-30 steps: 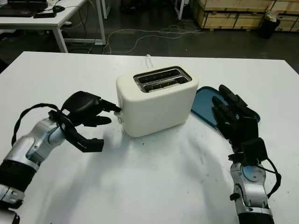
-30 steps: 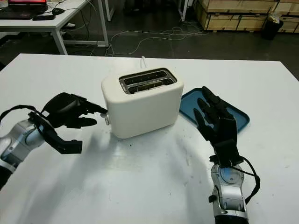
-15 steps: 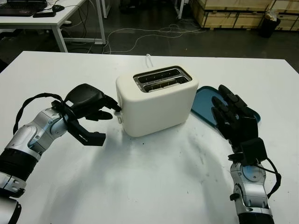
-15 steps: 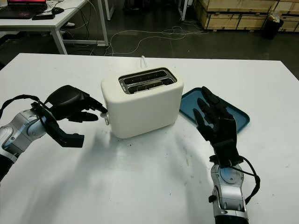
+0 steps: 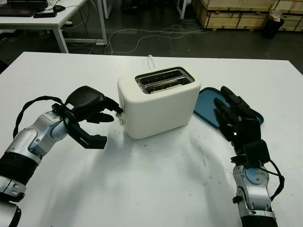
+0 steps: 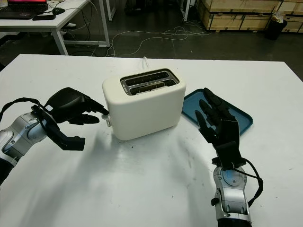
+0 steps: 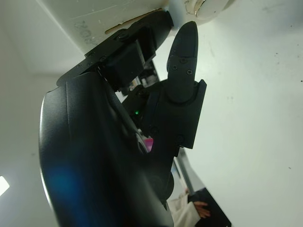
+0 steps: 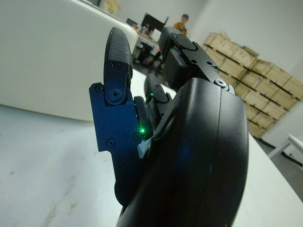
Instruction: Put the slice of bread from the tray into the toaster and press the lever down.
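The white toaster (image 5: 158, 101) stands mid-table with its two slots (image 5: 164, 79) facing up; what lies inside them is too dark to tell. My left hand (image 5: 92, 106) is at the toaster's left end, open, with one fingertip (image 5: 117, 110) touching the end wall just above the small white lever knob (image 6: 108, 120). The knob's underside (image 7: 208, 4) appears in the left wrist view beside a finger (image 7: 182, 61). The blue tray (image 6: 241, 117) lies right of the toaster, and its visible part is bare. My right hand (image 5: 236, 120) is open, upright in front of the tray.
The toaster's white cord (image 5: 150, 60) runs off the table's far edge. Beyond the table are a desk (image 5: 52, 16), floor cables and wooden crates (image 5: 236, 14). Bare white tabletop (image 5: 156, 179) lies between my two arms.
My left hand has barely moved, its fingertip staying by the lever. The right hand and toaster have not moved.
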Controlling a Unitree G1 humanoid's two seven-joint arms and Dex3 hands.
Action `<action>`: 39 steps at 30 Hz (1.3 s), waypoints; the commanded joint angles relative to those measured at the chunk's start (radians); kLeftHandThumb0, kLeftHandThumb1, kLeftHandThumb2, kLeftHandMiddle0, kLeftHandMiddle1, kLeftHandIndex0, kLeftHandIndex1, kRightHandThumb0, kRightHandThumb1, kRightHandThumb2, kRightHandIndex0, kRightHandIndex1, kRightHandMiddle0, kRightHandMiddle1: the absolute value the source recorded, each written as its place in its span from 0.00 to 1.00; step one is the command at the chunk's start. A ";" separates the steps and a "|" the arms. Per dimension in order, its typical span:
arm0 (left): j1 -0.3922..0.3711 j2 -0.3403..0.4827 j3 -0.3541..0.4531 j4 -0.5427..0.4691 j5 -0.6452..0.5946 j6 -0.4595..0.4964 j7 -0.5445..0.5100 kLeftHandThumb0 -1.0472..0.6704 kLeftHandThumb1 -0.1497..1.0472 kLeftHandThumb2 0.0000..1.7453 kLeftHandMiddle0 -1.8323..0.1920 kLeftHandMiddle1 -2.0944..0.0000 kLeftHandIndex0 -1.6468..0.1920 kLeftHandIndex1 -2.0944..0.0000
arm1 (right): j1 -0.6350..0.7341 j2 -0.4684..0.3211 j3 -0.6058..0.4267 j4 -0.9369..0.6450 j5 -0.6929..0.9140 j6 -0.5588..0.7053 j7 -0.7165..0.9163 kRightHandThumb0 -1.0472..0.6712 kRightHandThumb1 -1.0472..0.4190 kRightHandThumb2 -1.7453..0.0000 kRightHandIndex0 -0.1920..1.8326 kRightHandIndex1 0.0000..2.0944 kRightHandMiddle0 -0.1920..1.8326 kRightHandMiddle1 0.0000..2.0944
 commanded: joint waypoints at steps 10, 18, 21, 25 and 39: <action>0.106 -0.248 -0.184 0.167 0.046 0.096 -0.023 0.50 0.89 0.21 0.53 0.59 0.36 1.00 | -0.003 0.001 -0.002 0.005 -0.002 -0.014 0.002 0.30 0.09 0.83 0.33 0.00 0.33 0.00; 0.123 -0.222 -0.186 0.137 0.044 0.081 -0.026 0.50 0.89 0.19 0.53 0.58 0.35 0.99 | 0.000 0.000 0.003 -0.003 0.002 -0.002 0.010 0.30 0.09 0.82 0.33 0.00 0.33 0.00; 0.126 -0.209 -0.188 0.123 0.053 0.076 -0.021 0.49 0.89 0.19 0.53 0.58 0.34 0.99 | 0.001 0.001 0.004 -0.006 0.002 0.000 0.009 0.30 0.09 0.82 0.33 0.00 0.33 0.00; 0.133 -0.195 -0.181 0.097 0.043 0.064 -0.020 0.48 0.89 0.19 0.53 0.58 0.34 0.99 | 0.002 0.002 0.004 -0.006 0.007 -0.003 0.013 0.30 0.09 0.83 0.32 0.00 0.33 0.00; 0.130 -0.096 0.076 -0.236 -0.034 0.103 0.129 0.46 0.87 0.18 0.61 0.42 0.38 0.99 | 0.005 0.008 0.007 -0.004 0.013 0.010 0.022 0.29 0.09 0.82 0.33 0.00 0.33 0.00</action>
